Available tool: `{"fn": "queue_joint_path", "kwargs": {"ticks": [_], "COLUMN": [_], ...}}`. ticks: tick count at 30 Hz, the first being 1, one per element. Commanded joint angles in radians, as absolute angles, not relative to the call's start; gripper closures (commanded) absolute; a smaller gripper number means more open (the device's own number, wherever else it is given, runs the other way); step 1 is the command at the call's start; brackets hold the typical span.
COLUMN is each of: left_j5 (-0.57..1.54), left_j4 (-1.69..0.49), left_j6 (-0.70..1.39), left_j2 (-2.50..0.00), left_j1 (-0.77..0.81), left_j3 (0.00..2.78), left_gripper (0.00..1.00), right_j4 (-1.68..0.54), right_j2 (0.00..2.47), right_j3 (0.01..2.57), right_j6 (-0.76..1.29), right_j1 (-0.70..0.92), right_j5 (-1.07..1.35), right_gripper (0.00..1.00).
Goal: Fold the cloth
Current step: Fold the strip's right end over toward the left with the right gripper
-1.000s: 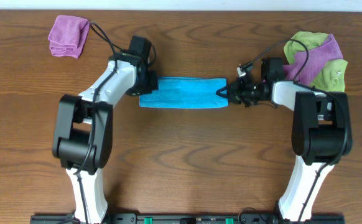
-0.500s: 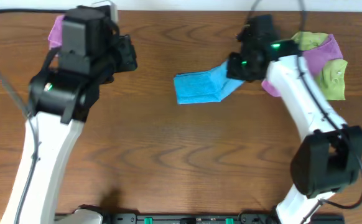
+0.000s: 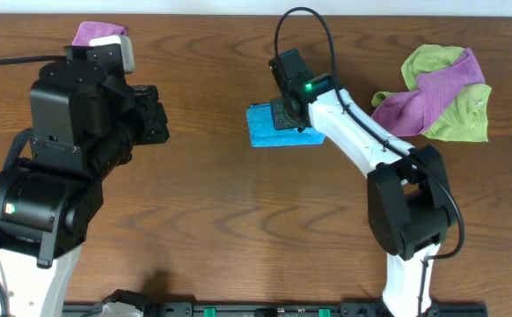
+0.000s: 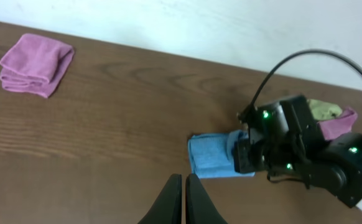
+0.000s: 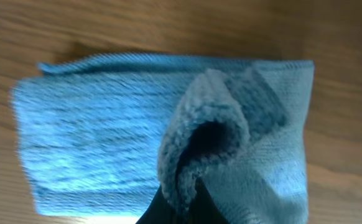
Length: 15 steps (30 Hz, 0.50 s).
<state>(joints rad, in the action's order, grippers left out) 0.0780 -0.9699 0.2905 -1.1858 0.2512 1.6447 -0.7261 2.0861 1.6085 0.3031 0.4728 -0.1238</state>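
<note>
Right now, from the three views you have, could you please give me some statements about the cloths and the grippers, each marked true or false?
1. The right gripper pinches a bunched part of the blue cloth. True.
2. The left gripper holds the blue cloth. False: it is shut on nothing, above the table and apart from that cloth.
3. A folded pink cloth lies at the far left of the table. True.
4. The green and purple cloths are neatly folded. False: they lie in a crumpled pile.
</note>
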Motion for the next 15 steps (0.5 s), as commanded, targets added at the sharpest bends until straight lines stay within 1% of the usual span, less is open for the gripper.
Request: {"fn": "queue_joint_path", "kwargs": {"ticks": [1,13,14,15], "left_j5": [0.068,0.068,0.067,0.067], "left_j4": [-0.974,-0.976,-0.976,-0.976], "left_j6": [0.268,0.265,0.265,0.264], "left_j2": [-1.188,-1.188,-1.188,-1.188], "left_j1": [0.247,0.247,0.247,0.247], "left_j3": [1.641,1.641,1.641,1.641], "left_gripper": [0.94,0.95,0.94,0.94], "right_j4": [-0.691,-0.656,-0.656,-0.654], "right_j2": [2.082,2.115,2.123,2.127], "right_j3": [1.610,1.610,1.610,1.610], "right_j6": [0.318,0.310,0.310,0.310], "right_j1": [0.503,0.558,0.558,0.558], "right_j5": [-0.093,-0.040,-0.031,-0.011], "right_gripper": [0.99,0.99,0.97,0.82]}}
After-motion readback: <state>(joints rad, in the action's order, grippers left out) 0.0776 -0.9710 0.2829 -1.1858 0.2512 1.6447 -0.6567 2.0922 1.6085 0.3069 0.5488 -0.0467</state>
